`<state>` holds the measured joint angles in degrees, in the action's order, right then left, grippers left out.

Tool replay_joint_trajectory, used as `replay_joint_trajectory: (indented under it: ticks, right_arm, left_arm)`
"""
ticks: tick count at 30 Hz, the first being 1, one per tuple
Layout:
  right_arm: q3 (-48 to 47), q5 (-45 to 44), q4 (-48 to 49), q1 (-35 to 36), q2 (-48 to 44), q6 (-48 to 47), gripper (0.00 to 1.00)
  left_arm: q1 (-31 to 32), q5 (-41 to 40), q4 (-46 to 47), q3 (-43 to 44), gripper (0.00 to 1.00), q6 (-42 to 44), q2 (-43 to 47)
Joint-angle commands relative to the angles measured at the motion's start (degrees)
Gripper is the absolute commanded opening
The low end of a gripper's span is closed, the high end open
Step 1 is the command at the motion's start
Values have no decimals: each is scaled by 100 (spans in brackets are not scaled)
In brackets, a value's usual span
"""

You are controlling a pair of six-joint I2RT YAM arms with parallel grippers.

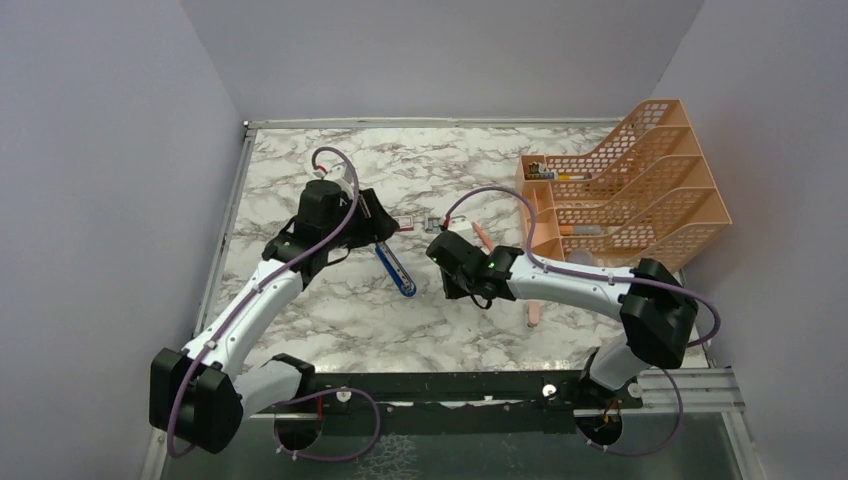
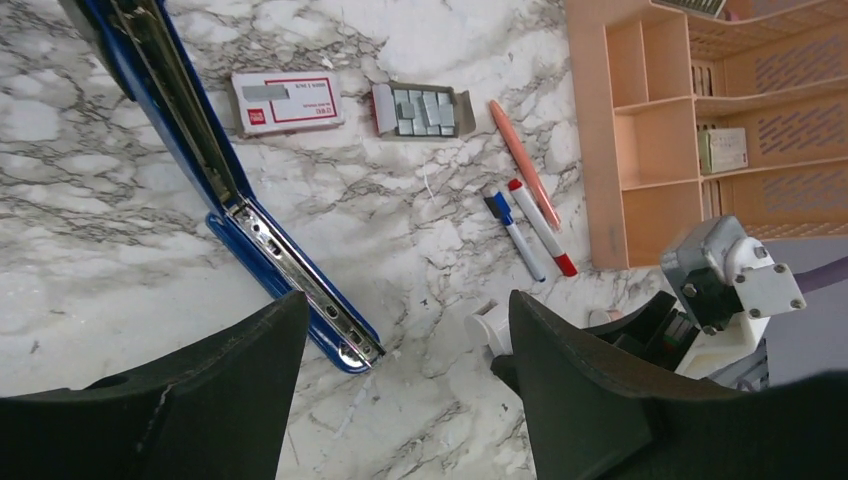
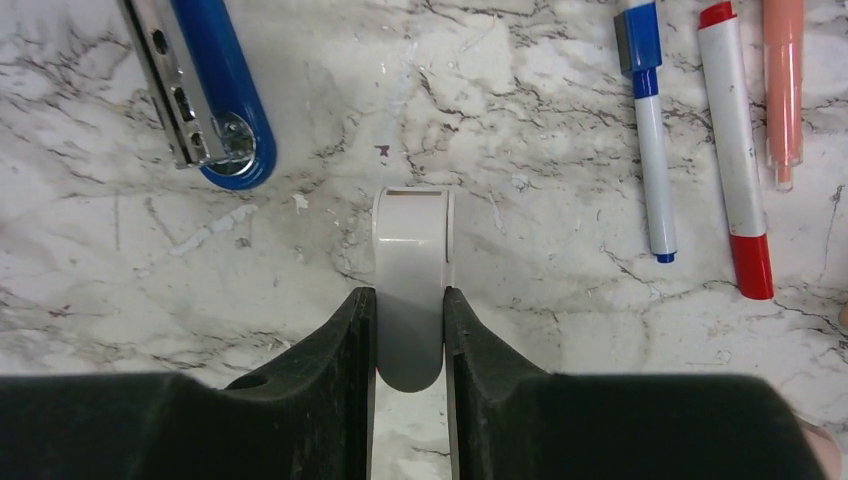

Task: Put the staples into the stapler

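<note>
The blue stapler (image 1: 395, 268) lies opened on the marble table, its silver channel (image 2: 300, 285) facing up and its lid (image 2: 150, 70) swung away; its tip shows in the right wrist view (image 3: 205, 90). The red-and-white staple sleeve (image 2: 288, 100) and the grey tray of staple strips (image 2: 422, 110) lie side by side behind it. My left gripper (image 2: 400, 310) is open and empty, hovering over the stapler's far part. My right gripper (image 3: 410, 295) is shut on a small white oblong block (image 3: 412, 240), just right of the stapler's tip.
A blue-capped pen (image 3: 650, 150), a red-capped pen (image 3: 735, 160) and a pink pen (image 3: 782, 90) lie right of the block. A peach mesh organizer (image 1: 625, 185) stands at the back right. Walls close in the table's left and far sides.
</note>
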<state>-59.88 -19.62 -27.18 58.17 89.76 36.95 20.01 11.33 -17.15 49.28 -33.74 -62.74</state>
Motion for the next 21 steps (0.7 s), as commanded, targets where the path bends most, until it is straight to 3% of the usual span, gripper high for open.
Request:
replay_joint_trajectory:
  ticks: [1, 6, 13, 21]
  right_arm:
    - [74, 100, -140, 19, 256, -64, 25]
    - [64, 168, -206, 19, 510, -30, 30]
    - [105, 158, -301, 19, 482, -13, 60]
    - [345, 447, -244, 19, 7, -17, 62]
  left_arm:
    - [222, 72, 498, -139, 74, -234, -233]
    - [363, 50, 627, -94, 73, -265, -442]
    - [433, -7, 701, -221, 73, -341, -471]
    - [561, 51, 847, -457, 73, -453, -515]
